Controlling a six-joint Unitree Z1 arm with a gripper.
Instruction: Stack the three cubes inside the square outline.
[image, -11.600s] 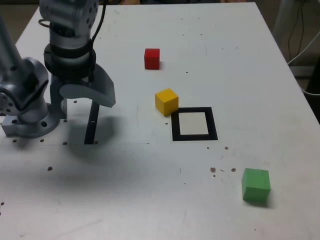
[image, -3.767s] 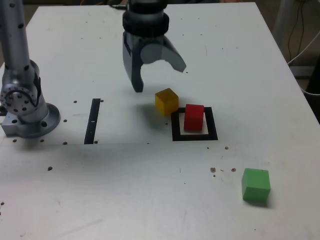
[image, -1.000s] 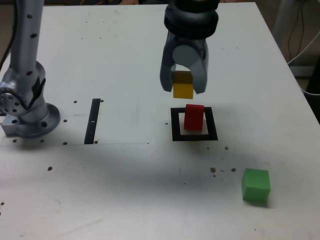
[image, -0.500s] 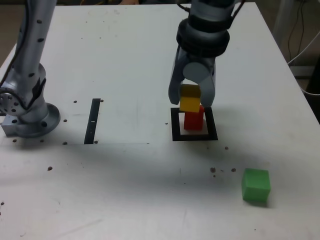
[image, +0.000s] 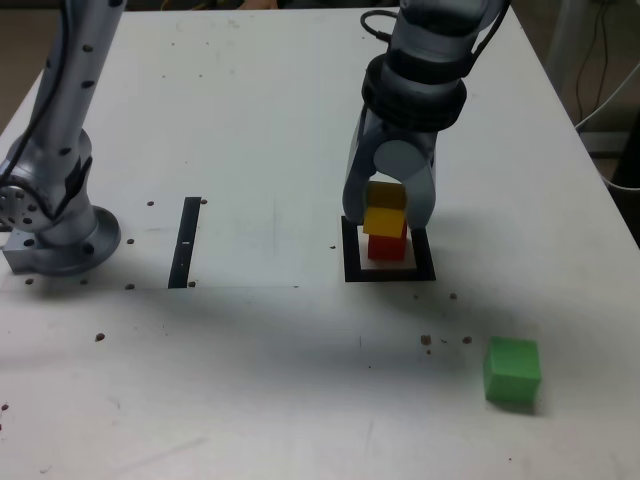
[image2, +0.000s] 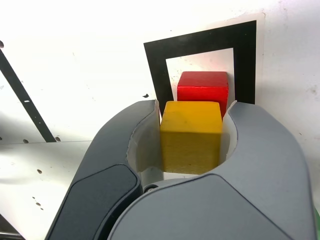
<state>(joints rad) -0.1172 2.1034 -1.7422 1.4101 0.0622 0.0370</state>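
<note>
My gripper (image: 386, 214) is shut on the yellow cube (image: 384, 221), one finger on each side of it. The yellow cube hangs directly over the red cube (image: 388, 248), which stands in the white centre of the square outline (image: 351, 264). Whether the two cubes touch I cannot tell. In the wrist view the yellow cube (image2: 191, 136) fills the gap between the grey fingers (image2: 145, 135) of the gripper (image2: 193, 108), with the red cube (image2: 203, 86) and the square outline (image2: 156, 70) beyond it. The green cube (image: 512, 371) lies alone toward the exterior view's lower right.
A narrow black strip (image: 184, 242) lies flat on the white table toward the exterior view's left, also seen as the strip (image2: 22, 95) in the wrist view. The arm's base (image: 55, 232) stands at the far left. The table's right edge (image: 590, 170) drops off near cables.
The gripper has carried the yellow cube from the table beside the outline to directly over the red cube. The red cube has moved into the outline; the green cube has not moved.
</note>
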